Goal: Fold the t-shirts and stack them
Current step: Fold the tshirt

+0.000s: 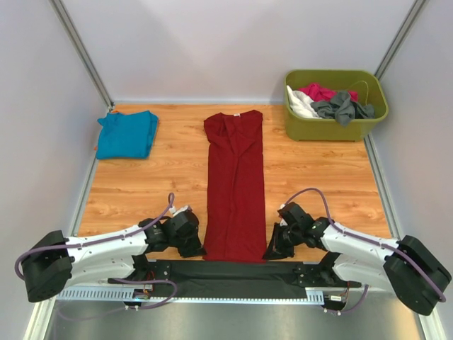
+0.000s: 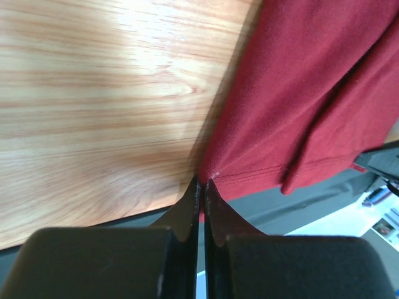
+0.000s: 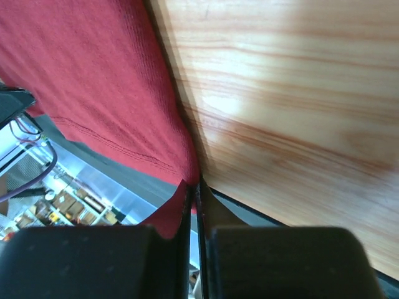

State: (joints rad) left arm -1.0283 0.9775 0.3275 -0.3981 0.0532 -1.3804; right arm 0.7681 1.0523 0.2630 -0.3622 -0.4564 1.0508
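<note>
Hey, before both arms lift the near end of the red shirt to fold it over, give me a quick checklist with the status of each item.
1. Left end effector shut on the near hem corner of the red shirt: ok.
2. Right end effector shut on the other near corner: ok.
3. Shirt lies as a straight, narrow strip on the table: ok.
4. Far end of the strip is apart from the blue shirt and the bin: ok.
5. Every cloth layer caught in each grip: cannot tell.
</note>
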